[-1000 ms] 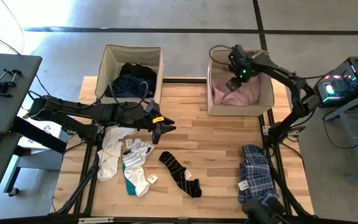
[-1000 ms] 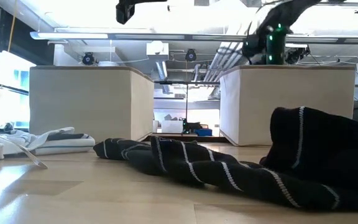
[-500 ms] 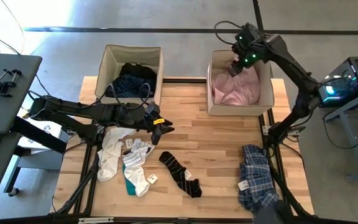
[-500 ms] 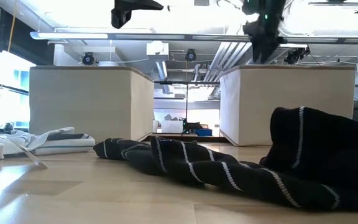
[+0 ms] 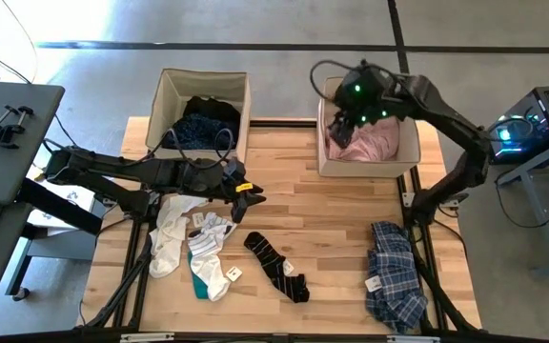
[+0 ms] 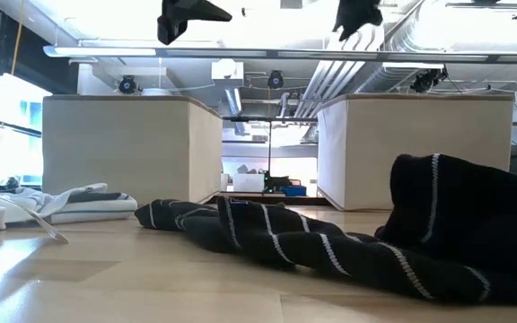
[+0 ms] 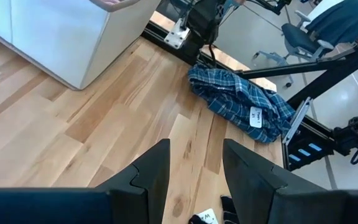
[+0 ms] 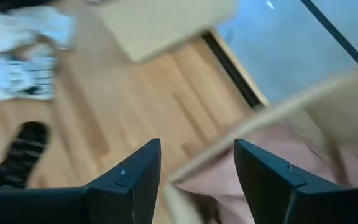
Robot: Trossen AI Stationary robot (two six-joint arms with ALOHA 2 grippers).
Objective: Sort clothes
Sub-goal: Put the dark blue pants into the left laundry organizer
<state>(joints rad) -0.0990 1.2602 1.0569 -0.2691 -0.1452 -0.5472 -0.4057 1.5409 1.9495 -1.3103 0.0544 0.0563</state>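
Your right gripper [image 5: 343,122] hangs over the near-left rim of the right box [image 5: 410,158], fingers apart and empty, with the pink shirt [image 5: 375,143] lying inside. Your left gripper [image 5: 253,195] hovers mid-table, open, holding nothing. The navy shirt [image 5: 194,129] sits in the left box [image 5: 165,90]. White socks [image 5: 193,238], striped socks [image 5: 276,267] and the plaid shirt [image 5: 394,272] lie on the table [image 5: 332,219].
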